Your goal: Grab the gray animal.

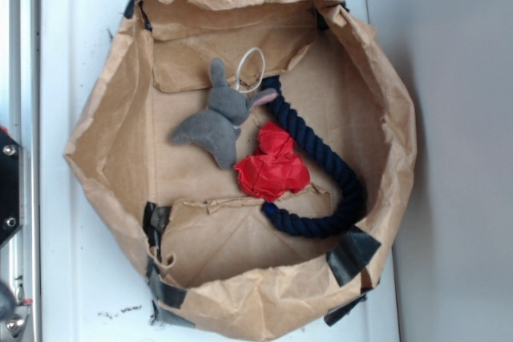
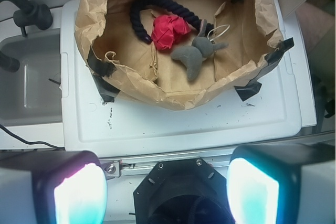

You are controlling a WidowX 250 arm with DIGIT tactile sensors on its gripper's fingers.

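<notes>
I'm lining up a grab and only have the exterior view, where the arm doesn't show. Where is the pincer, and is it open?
Observer: The wrist view shows the pincer open, its fingers wide apart with nothing between them.
Operator: Is it over the bag?
Observer: No. In the wrist view the paper bag lies ahead of the pincer, with a stretch of white surface between them. The gray animal sits inside the bag, just past its near wall.
</notes>
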